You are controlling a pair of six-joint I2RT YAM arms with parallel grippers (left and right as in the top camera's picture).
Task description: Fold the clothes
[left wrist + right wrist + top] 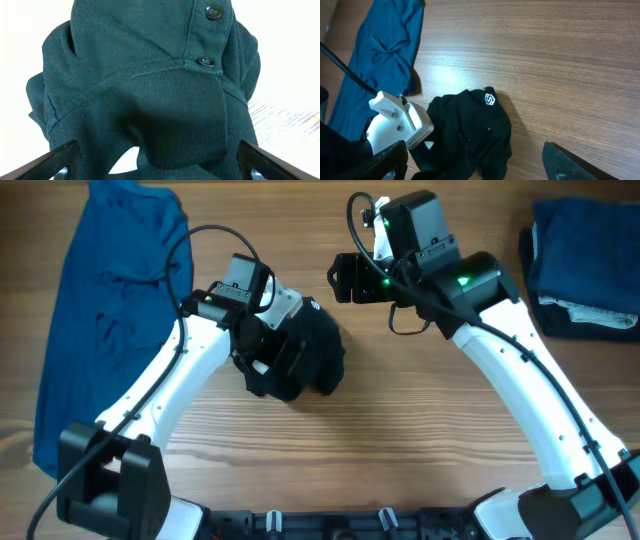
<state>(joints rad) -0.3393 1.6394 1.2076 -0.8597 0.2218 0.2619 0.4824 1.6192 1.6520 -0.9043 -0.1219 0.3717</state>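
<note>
A black garment [312,358] lies crumpled in a heap at the table's middle, a small white logo [490,99] showing on its top. My left gripper [268,363] hovers just above the heap's left side. Its jaws are wide open, and buttoned black cloth [165,100] lies below the two fingers [50,162]. My right gripper [347,278] hovers open just up and right of the heap, nothing between its fingers [575,162]. The bright blue T-shirt [105,310] lies spread and wrinkled along the left side.
A neat stack of folded dark blue, grey and black clothes [585,270] sits at the right edge. The left arm's white wrist [400,125] sits close beside the black heap. Bare wood [400,440] stretches in front of the heap.
</note>
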